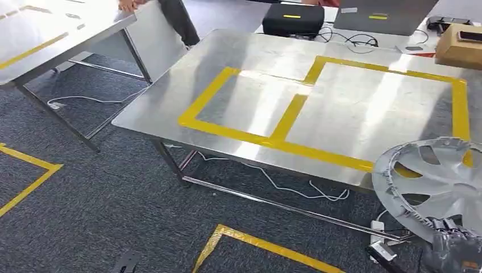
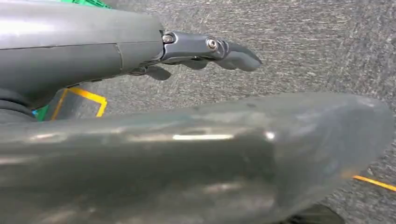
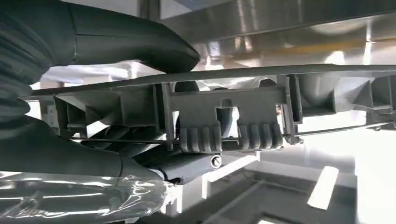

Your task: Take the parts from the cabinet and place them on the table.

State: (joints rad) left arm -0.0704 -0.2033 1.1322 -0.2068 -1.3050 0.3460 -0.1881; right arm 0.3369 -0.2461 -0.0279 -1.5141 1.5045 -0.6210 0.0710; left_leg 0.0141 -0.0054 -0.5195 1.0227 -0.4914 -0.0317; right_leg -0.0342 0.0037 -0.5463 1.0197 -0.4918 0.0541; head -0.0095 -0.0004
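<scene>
Hubcap point(image 1: 435, 182) sits in my right robot hand point(image 1: 455, 247), rising from it over the near corner of the bench point(image 1: 250, 108). My right wrist view adds the grip: thumb above the rim, fingers point(image 3: 187, 165) beneath. My left robot hand point(image 2: 205, 51) hangs over carpet, fingers extended, holding nothing.

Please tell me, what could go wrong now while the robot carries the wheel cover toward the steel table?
The right hand grips the wheel cover only at its rim, so it might tilt or slip. The cover hangs at the table edge and could strike it. Cables on the floor near the table might catch a foot.
</scene>
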